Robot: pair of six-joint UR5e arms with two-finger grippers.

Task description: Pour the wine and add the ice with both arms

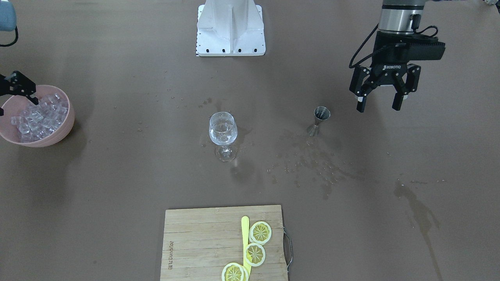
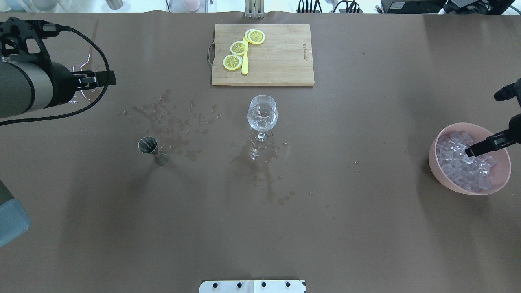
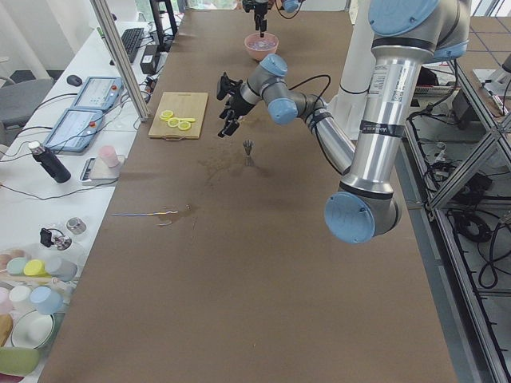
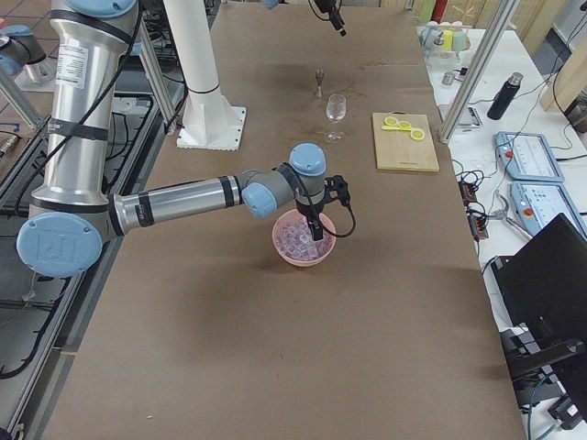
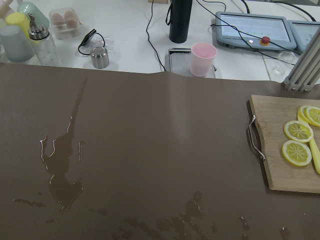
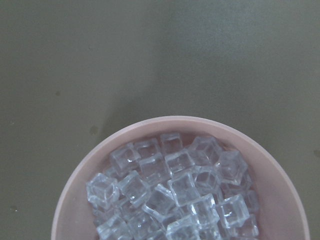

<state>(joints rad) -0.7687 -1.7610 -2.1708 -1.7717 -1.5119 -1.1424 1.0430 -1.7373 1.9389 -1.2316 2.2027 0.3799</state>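
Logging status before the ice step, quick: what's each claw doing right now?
Left claw: open, empty.
Right claw: looks open over the ice, nothing visibly held.

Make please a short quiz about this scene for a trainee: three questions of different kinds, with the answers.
1. How many lemon slices lie on the board?
2. True or false: the left gripper is shut on the jigger.
3. At which thing is the right gripper? A. the jigger B. the bowl of ice C. the board

Key
1. Four.
2. False: it is open and apart from the jigger.
3. B.
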